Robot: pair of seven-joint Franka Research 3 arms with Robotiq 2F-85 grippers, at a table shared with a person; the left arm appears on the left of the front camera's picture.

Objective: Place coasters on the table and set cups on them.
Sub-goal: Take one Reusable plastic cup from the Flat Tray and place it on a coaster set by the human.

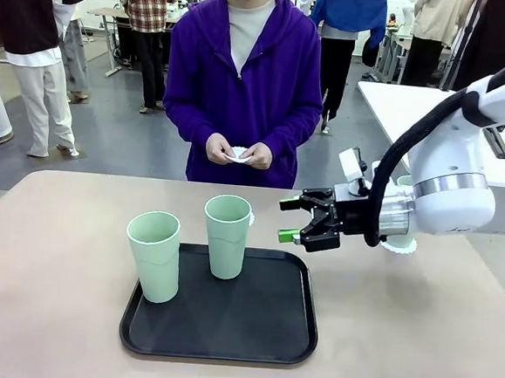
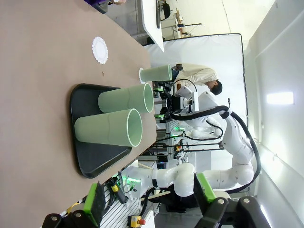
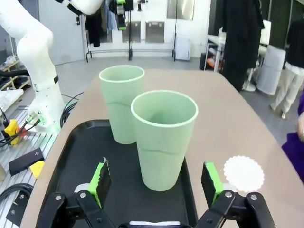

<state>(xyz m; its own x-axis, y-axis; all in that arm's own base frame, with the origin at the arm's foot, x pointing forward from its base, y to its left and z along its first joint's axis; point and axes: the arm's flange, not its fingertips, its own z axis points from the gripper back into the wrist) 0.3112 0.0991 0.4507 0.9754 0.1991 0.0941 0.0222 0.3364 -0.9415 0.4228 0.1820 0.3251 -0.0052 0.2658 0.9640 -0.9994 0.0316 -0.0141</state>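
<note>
Two pale mint-green cups stand on a black tray (image 1: 223, 344): one at its left side (image 1: 153, 256), one at its far middle (image 1: 226, 235). My right gripper (image 1: 295, 220) hovers open just right of the far cup (image 3: 164, 137), which stands straight ahead of its green pads (image 3: 212, 180). A third cup (image 2: 156, 73) stands on a coaster (image 1: 403, 245) behind my right arm. Another coaster (image 3: 243, 173) lies bare on the tan table (image 1: 57, 226) beyond the tray. The person holds a coaster (image 1: 238, 155) in both hands. My left gripper (image 2: 149, 199) is open, away from the tray.
The person stands at the table's far edge, opposite the tray. A white table (image 1: 416, 106) stands at the back right. Bare tabletop lies left and right of the tray. Other people stand farther off.
</note>
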